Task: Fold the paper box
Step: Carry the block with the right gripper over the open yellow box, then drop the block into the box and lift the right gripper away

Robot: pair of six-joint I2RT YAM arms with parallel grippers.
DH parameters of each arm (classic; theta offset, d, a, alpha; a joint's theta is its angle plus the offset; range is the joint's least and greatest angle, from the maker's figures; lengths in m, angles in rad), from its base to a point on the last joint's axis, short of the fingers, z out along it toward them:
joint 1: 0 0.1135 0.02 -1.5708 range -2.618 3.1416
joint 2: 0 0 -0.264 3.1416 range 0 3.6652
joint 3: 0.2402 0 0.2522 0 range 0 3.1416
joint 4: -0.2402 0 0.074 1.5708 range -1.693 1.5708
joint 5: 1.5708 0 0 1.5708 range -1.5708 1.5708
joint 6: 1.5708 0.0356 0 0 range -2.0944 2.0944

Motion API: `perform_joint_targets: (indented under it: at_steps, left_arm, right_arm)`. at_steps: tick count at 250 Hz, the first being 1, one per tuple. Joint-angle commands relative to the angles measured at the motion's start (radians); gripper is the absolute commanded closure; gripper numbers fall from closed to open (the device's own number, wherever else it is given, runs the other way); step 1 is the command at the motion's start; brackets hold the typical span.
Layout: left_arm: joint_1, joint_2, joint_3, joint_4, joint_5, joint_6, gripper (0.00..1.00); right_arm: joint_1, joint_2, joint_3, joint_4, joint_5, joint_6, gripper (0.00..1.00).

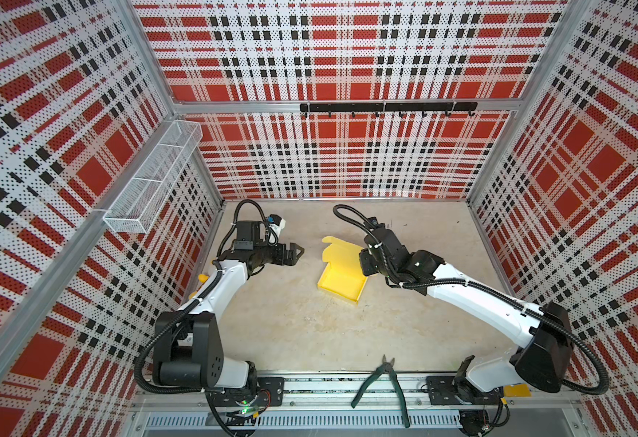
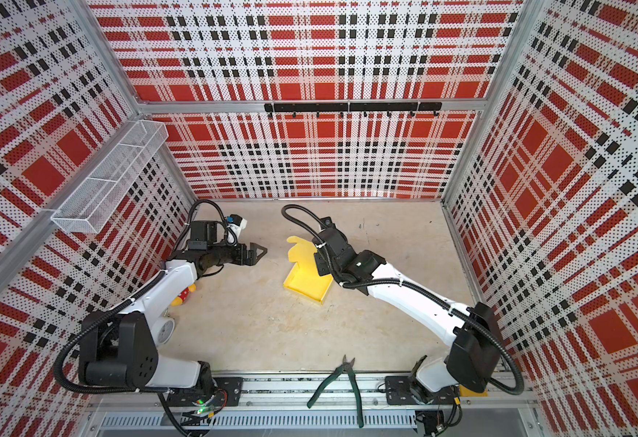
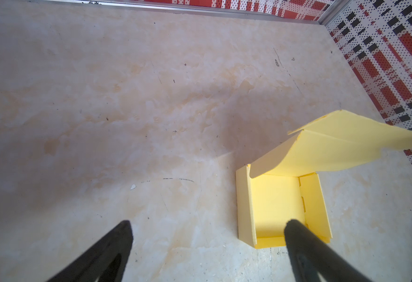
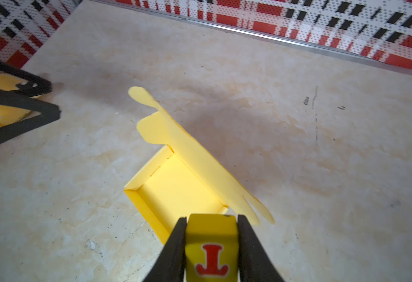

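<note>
Right claw (image 4: 212,218): my right arm (image 1: 385,253) buried it in both top views.
Cube (image 4: 211,244): frame edge sliced it off.
Plush toy (image 2: 183,296): hid mostly behind my left arm (image 2: 170,278).

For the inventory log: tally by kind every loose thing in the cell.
Box: 1
Cube: 1
Plush toy: 1
Cutters: 1
White dial: 1
Yellow pad: 1
Total: 6

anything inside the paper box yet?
Nothing seen: the paper box shows a bare yellow floor. Its raised lid overhangs the hinge edge, and the yellow cube in the right gripper covers one corner.
</note>
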Motion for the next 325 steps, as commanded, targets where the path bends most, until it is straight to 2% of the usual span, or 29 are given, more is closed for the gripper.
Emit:
perform_joint_targets:
  at_steps: [1, 40, 96, 239, 275, 325]
  left_arm:
    - [0.011, 0.006, 0.013, 0.014, 0.004, -0.007, 0.00]
    - [0.013, -0.002, 0.011, 0.011, 0.015, 0.000, 0.01]
    - [0.014, -0.003, 0.006, 0.016, 0.021, -0.003, 0.01]
    - [0.026, 0.038, 0.022, 0.011, 0.020, -0.011, 0.01]
    - [0.027, 0.044, 0.027, 0.011, 0.025, -0.013, 0.01]
    - [0.033, 0.037, 0.026, 0.003, 0.022, -0.003, 0.01]
  right_arm:
    - [0.011, 0.083, 0.036, 0.096, -0.097, -0.050, 0.72]
    - [0.019, 0.182, 0.024, 0.178, -0.195, -0.030, 0.73]
    - [0.020, 0.276, 0.005, 0.217, -0.243, -0.025, 0.74]
    - [0.019, 0.451, -0.023, 0.239, -0.262, -0.033, 0.73]
    - [0.019, 0.463, -0.032, 0.253, -0.271, -0.042, 0.69]
    - [0.018, 0.466, -0.026, 0.240, -0.253, -0.053, 0.55]
